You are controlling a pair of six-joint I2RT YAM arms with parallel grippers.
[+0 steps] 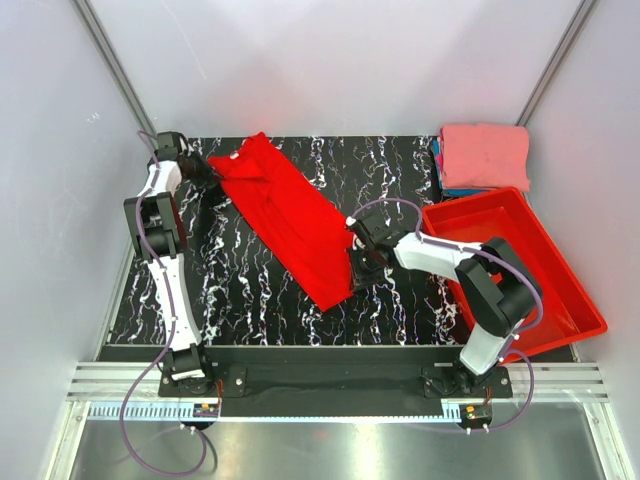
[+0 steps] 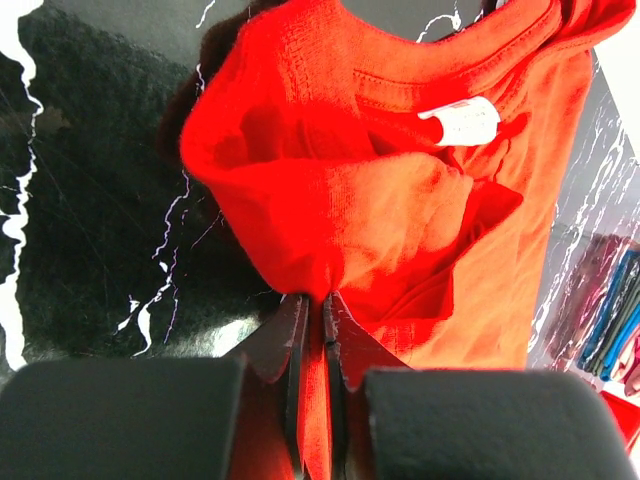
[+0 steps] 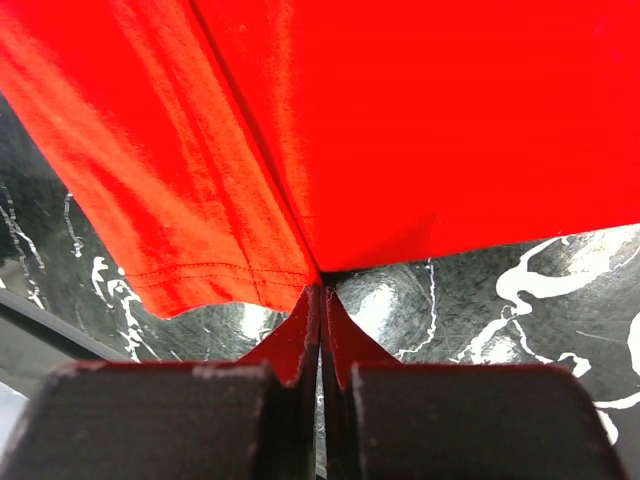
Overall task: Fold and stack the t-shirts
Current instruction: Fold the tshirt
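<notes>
The red t-shirt [image 1: 295, 220] lies spread diagonally on the table, left of the red bin [image 1: 590, 318]. The left gripper [image 2: 322, 305] pinches cloth below the collar. The right gripper [image 3: 321, 293] pinches the hem edge. The print on the white neck label [image 2: 460, 120] is illegible. Folded t-shirts [image 1: 485, 155] are stacked behind the bin.

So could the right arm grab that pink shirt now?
Probably not yet: the right gripper is shut on the red t-shirt, and the red bin sits between that arm and the pink shirt.
</notes>
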